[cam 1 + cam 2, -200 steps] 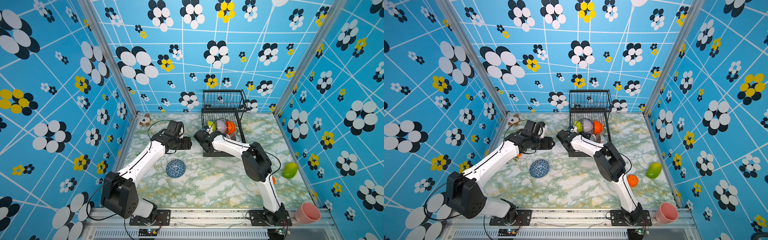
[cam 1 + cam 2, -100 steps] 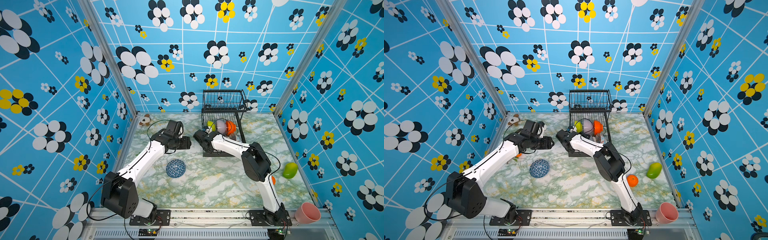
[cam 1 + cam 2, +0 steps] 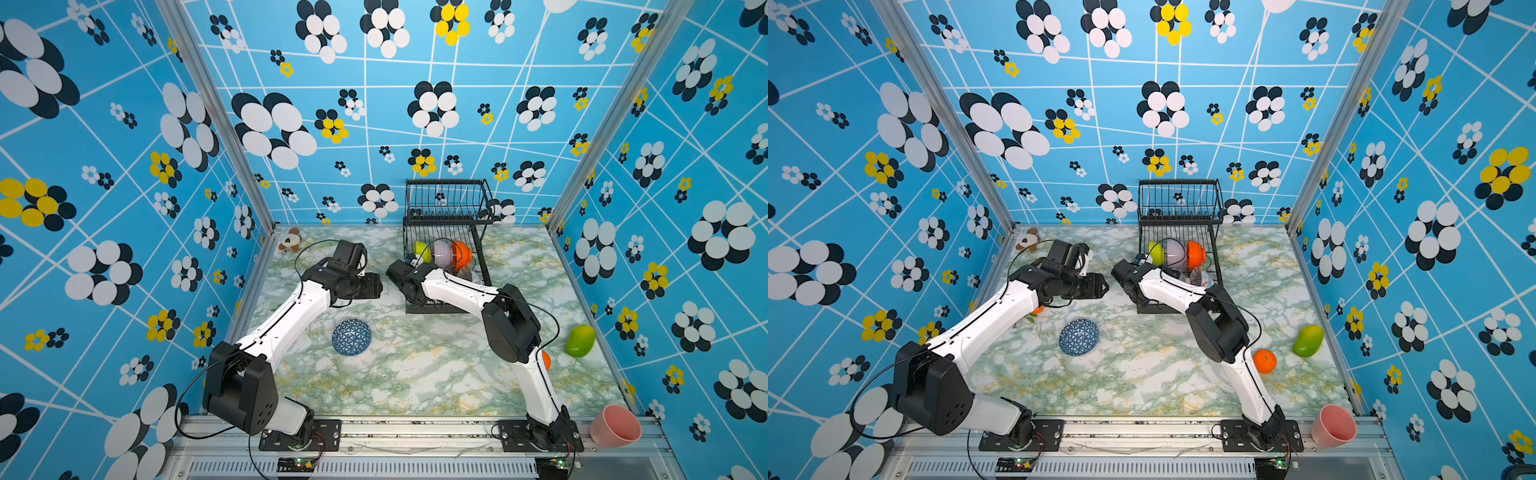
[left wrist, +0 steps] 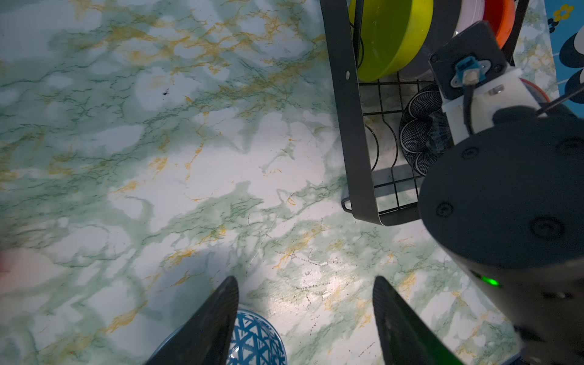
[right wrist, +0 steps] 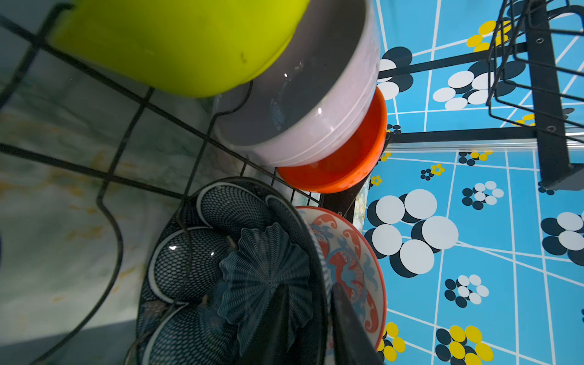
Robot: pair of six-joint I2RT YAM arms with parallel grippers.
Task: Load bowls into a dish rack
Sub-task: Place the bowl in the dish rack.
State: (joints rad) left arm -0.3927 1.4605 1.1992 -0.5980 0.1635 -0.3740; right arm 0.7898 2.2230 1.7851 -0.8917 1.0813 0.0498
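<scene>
The black wire dish rack point(image 3: 449, 199) point(image 3: 1179, 199) stands at the back. In its lower tray a lime-green bowl point(image 5: 189, 41), a pale lilac bowl point(image 5: 300, 104) and an orange bowl point(image 5: 347, 164) stand on edge. Nearer the front stand the black bowl with a white flower point(image 5: 221, 252) and the red-blue floral bowl point(image 5: 350, 262). My right gripper point(image 5: 311, 289) straddles the black bowl's rim, slightly open, with one finger inside the bowl. The blue geometric bowl point(image 3: 351, 336) point(image 4: 256, 338) stands upright on the table. My left gripper point(image 4: 305, 284) point(image 3: 374, 286) hovers open and empty beyond it.
A pink cup point(image 3: 615, 426) lies at the front right corner. A green fruit point(image 3: 579, 340) and an orange fruit point(image 3: 1264, 360) lie by the right arm. A small toy dog point(image 3: 289, 240) sits in the back left corner. The rack's raised upper basket overhangs the bowls.
The right wrist has crept very slightly to the left at the rack's front. The left arm and the blue bowl have not moved.
</scene>
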